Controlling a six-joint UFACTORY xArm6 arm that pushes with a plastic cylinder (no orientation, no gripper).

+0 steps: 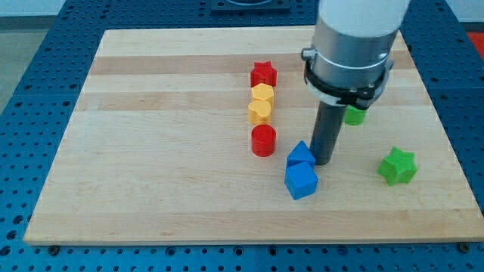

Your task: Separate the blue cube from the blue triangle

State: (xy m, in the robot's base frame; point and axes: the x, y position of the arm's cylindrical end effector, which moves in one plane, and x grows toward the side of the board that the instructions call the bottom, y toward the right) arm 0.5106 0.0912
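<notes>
my tip (326, 161) beside blue triangle (300, 154), near blue cube (301, 180)

One camera, high and in front of the board

It looks down at a slant on the wooden board (151, 151), near enough that the board almost fills the picture. The blue perforated table (30, 91) shows at the edges, and the arm (352, 45) enters from the view's top, cut off there.

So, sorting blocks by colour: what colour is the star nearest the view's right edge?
Green star, clear in the camera view.
</notes>
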